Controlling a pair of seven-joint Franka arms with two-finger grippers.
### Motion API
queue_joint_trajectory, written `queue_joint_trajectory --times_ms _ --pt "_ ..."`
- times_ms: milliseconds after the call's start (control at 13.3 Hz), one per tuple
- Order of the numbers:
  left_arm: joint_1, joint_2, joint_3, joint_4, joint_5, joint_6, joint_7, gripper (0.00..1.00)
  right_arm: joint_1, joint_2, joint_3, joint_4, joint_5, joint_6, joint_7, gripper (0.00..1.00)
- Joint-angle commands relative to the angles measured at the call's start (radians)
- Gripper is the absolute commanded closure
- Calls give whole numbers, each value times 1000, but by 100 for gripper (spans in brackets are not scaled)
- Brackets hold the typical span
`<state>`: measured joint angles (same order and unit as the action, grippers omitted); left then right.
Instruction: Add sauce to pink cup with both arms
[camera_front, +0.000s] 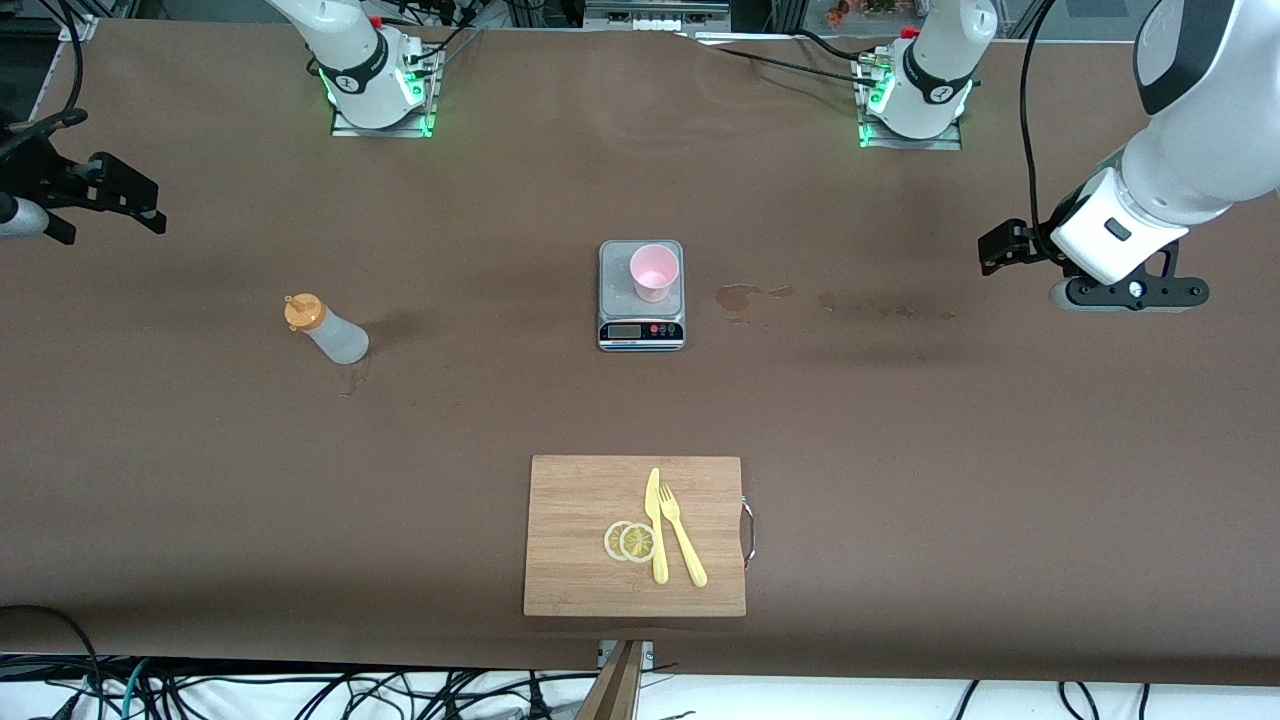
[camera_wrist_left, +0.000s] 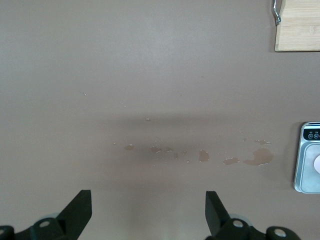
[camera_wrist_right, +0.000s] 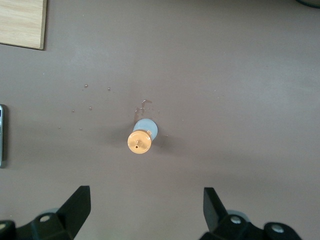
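Plainly, the pink cup (camera_front: 655, 271) stands upright on the plate of a small kitchen scale (camera_front: 641, 331) at mid-table, presumably so that whatever goes into it can be weighed; its inside looks pale and I cannot tell whether any sauce is in it. The sauce bottle (camera_front: 327, 332), clear-bodied with an orange cap, stands upright on the cloth at about nine o'clock from the scale, toward the right arm's end of the table and well apart from the cup. Brownish spill marks (camera_front: 738, 297) lie just beside the scale at three o'clock, trailing toward the left arm's end.

The right gripper (camera_wrist_right: 145, 212) hangs over the table near the bottle, fingers spread wide and grasping nothing, with the orange cap showing ahead of it. The left gripper (camera_wrist_left: 148, 212) hangs over the stained patch, likewise released and bare.

At six o'clock from the scale, nearer the front camera, a wooden cutting board (camera_front: 570, 540) carries two lemon slices (camera_front: 630, 541), a yellow knife (camera_front: 656, 526) and a yellow fork (camera_front: 682, 535).

This layout fits either a bottle waiting to be picked up or one set back down after pouring.
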<state>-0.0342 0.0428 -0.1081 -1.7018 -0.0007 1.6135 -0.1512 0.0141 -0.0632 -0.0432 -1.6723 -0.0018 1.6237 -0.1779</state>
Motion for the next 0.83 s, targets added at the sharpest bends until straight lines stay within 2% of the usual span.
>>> queue_joint_trajectory --times_ms 0,302,754 --pt "4 9 -2 25 13 -14 7 0 -5 0 0 26 -4 -18 -12 0" --pt "5 9 -1 25 11 -14 5 0 -19 75 -30 127 34 -24 -20 0" --pt "8 8 5 28 10 -14 4 0 -16 79 -27 128 34 -67 -9 0"
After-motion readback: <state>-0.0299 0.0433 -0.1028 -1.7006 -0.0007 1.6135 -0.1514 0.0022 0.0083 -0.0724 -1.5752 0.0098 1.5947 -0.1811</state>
